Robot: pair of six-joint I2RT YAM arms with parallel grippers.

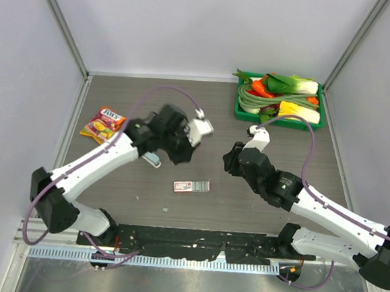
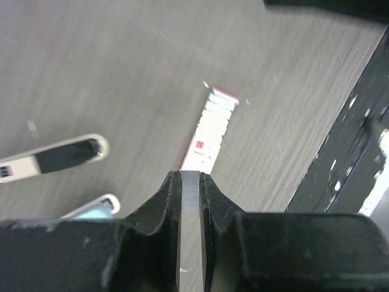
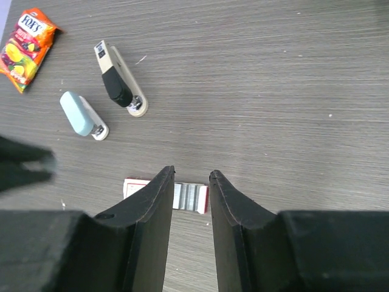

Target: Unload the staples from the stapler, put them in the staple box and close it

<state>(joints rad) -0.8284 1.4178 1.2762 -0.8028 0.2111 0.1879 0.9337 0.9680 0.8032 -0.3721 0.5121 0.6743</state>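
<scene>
Left pincer (image 2: 190,175) clamped on a thin silvery strip of staples (image 2: 190,243), above tabletop (image 3: 273,73) centre. Right pincer (image 3: 191,176) apart over pink-and-white box (image 1: 191,186). Stapler (image 3: 78,114) lies left of centre, beige-and-black piece (image 3: 118,82) just beside, candy bag (image 3: 24,45) near.

Left arm (image 1: 92,161): runs from its base at the near left corner up and inward, wrist bent over toward the middle; left claw (image 2: 191,204) points down, its two dark fingers (image 2: 164,207) pressed from both sides onto a thin silvery strip of staples (image 2: 191,243), no gap showing. Right arm (image 1: 331,214): stretches from the near right corner inward and away, wrist folded down; right claw (image 3: 191,182) aims mostly sideways, to the left, fingers (image 3: 155,207) parted with a clear gap between them, nothing gripped. The two wrists face each other across the middle, apart, not touching.
</scene>
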